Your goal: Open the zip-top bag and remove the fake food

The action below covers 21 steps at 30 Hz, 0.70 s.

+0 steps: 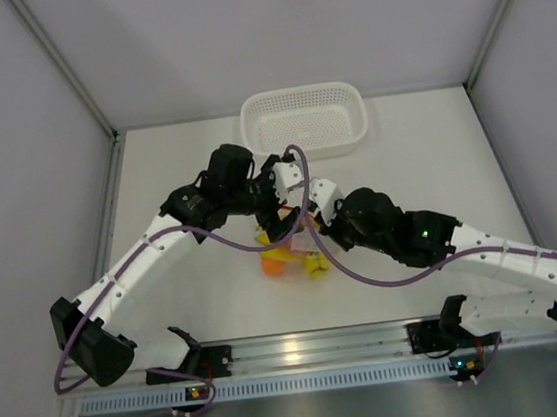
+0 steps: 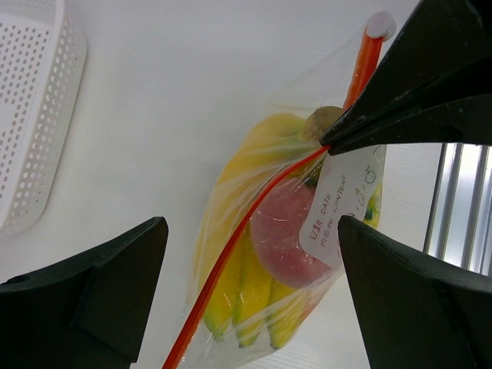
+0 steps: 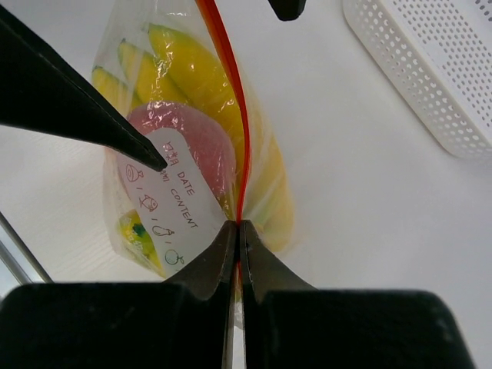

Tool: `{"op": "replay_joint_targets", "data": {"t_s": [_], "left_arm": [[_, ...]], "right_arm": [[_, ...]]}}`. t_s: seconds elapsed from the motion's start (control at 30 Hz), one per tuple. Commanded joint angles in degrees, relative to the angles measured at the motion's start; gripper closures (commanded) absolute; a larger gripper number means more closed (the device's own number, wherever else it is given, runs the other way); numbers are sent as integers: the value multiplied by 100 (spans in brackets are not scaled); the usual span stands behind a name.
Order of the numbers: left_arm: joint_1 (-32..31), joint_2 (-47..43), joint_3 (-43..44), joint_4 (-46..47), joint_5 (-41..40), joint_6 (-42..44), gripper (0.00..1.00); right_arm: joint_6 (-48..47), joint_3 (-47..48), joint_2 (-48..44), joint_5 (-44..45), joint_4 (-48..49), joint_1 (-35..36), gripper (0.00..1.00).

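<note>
Mid-frame, right gripper (image 3: 236, 229) tight on the orange strip (image 3: 229, 92) of the zip-top bag (image 3: 165, 192); left gripper (image 2: 250, 234) wide, seemingly empty.

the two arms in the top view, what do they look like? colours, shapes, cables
Both the left arm and right arm have white tubular links joined by bulky black joints. A thin purple cable runs loosely along each. A small green light glows on a right arm joint. The left tool and right tool are matte black wedges tapering to points.
</note>
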Motion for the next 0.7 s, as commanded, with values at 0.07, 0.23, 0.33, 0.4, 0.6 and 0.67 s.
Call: {"op": "replay_joint_targets", "data": {"t_s": [0.07,0.23,0.33,0.4,0.6,0.67], "left_arm": [[-29,-89,-119,-244,-51,218,2],[-29,167,-137,-262,46,201,2],[-38,228,-120,-262,-41,219,2],[-38,237,-76,-270,46,192,3],[-47,246,-32,-262,231,140,65],[-47,255,-23,-262,319,139,87]], "right_arm": [[81,143,-331,29,669,88,100],[-86,134,-436,-209,660,88,100],[-209,47,-594,-402,730,88,100],[-235,-6,-656,-499,791,97,100],[-261,-94,-665,-526,879,88,100],[-244,-147,-717,-561,923,88,100]]}}
